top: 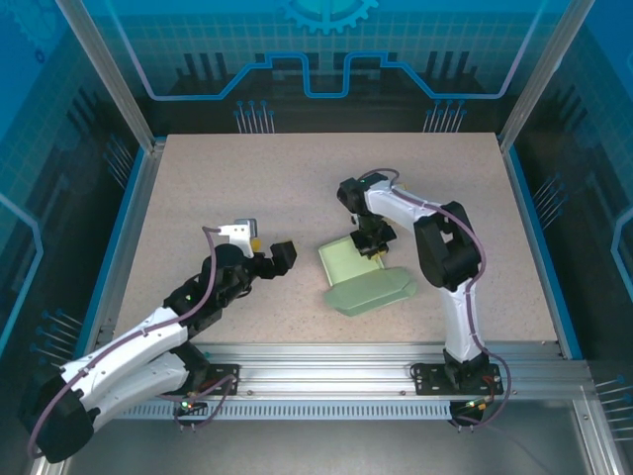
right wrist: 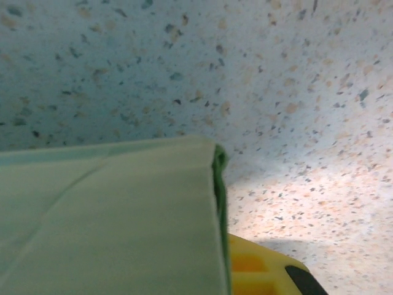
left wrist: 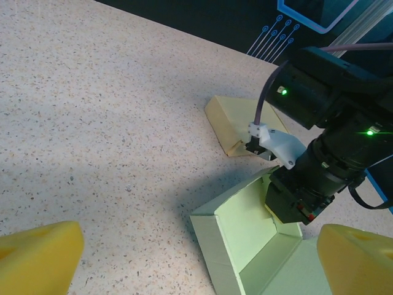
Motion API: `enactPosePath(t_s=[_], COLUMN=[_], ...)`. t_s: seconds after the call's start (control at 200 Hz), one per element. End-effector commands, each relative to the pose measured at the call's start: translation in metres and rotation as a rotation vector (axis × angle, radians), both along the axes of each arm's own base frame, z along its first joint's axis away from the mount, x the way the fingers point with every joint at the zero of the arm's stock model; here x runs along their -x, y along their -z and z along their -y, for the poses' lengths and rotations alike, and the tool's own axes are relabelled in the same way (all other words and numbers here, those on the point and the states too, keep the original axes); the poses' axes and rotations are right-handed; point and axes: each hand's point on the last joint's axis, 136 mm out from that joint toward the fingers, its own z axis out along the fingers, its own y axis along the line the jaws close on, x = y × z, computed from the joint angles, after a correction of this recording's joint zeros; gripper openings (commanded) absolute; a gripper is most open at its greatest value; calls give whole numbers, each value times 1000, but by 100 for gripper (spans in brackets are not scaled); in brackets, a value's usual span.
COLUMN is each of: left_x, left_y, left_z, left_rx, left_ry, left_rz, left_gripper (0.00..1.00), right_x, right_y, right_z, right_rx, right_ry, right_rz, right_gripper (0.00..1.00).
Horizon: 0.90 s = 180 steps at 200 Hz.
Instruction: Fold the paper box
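- One pale green paper box [top: 364,285] lies on the table [top: 247,188], right of centre.
- Left gripper [top: 283,254]: spread wide, empty, near the box.
- Right gripper [top: 372,245] at the box's far wall; it grips the wall.

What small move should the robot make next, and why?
Probably move the left gripper toward the paper box to steady it: its fingers stand open, apart from the box, while the right gripper is down at its far edge.
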Motion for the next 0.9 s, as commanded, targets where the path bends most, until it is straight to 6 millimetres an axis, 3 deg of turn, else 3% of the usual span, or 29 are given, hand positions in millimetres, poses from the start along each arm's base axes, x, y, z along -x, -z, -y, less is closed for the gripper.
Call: enactPosePath(t_s=[0.0, 0.225, 0.45, 0.505, 0.615, 0.785, 0.895], left_x=[-3, -5, -6, -7, -7, -8, -8], left_y=[-12, -10, -10, -9, -8, -6, -4], left_z=[0, 1, -1, -1, -1, -3, -4], left_rx=[22, 14, 6, 1, -5, -11, -20], left_ry=[-1, -1, -8, -9, -8, -14, -20], left_rz=[24, 17, 23, 22, 20, 17, 12], left_gripper=[99, 99, 99, 99, 99, 99, 99], right_x=[-5, -20, -18, -17, -18, -26, -33], right_y=[30, 54, 74, 75, 66, 30, 5], right_z=[14, 1, -6, -7, -12, -24, -29], right_rx=[202, 315, 326, 321, 316, 280, 252], right_ry=[-75, -134, -148, -150, -172, -202, -199], right_rz=[-18, -25, -36, -40, -16, 80, 141], right_gripper=[2, 4, 2, 8, 31, 63, 73])
